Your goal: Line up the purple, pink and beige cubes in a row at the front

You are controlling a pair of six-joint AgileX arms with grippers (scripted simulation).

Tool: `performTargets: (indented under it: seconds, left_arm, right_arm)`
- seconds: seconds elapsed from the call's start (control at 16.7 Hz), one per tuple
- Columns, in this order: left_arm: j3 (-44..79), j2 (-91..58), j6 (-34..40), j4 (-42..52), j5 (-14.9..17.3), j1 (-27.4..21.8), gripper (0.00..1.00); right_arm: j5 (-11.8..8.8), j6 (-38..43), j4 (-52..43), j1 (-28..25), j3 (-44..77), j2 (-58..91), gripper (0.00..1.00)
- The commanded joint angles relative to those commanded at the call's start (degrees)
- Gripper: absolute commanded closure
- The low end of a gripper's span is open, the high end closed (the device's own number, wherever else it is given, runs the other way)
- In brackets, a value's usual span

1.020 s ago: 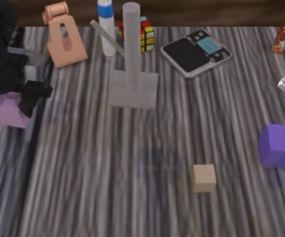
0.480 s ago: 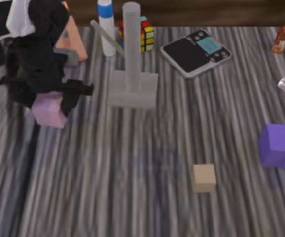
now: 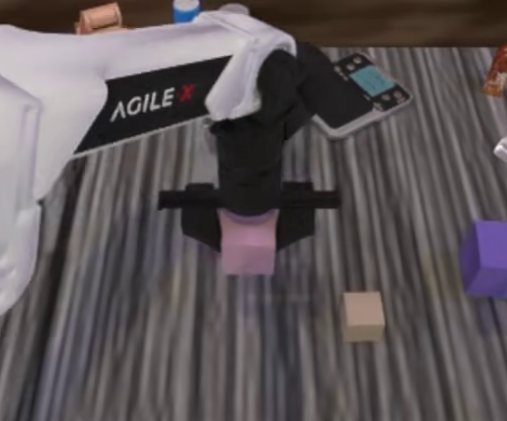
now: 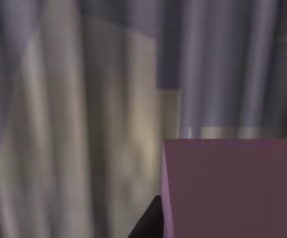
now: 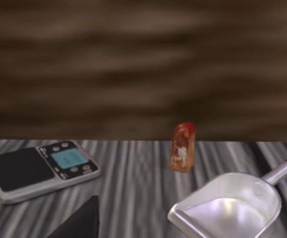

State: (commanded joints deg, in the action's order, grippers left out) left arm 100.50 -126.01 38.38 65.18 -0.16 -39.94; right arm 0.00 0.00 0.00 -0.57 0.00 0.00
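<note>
Left gripper, jaws pinching the pale lilac-pink matte cube, has carried it from the table's left edge to mid-table, nearing the small tan-beige cube.

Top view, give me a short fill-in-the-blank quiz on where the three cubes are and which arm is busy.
1. The left gripper is shut on the ____ cube.
2. The beige cube lies between the pink cube and the ____ cube.
3. The purple cube sits near the table's ____ edge.
4. The digital scale is partly hidden under the ____ arm.

Missing words: pink; purple; right; left
</note>
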Motion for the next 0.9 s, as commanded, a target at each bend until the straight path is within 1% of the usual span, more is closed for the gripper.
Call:
performTargets:
  seconds: [0.18,0.3,0.66,0.9]
  left_arm:
    - [1.24,0.40,7.29,0.52,-0.21,-6.48,1.00]
    - [1.50,0.71,9.06,0.55,-0.31,-8.19,1.00]
    - [0.53,0.29,8.87,-0.49,-0.29,-8.08,1.00]
    - [-4.48,-2.17,9.00,-8.81,-0.25,-7.99,1.00]
  right_arm:
    - [0.00,0.00,0.00,0.00,0.00,0.00,0.00]
    - [0.00,0.00,0.00,0.00,0.00,0.00,0.00]
    - [0.00,0.00,0.00,0.00,0.00,0.00,0.00]
    - [0.00,0.00,0.00,0.00,0.00,0.00,0.00]
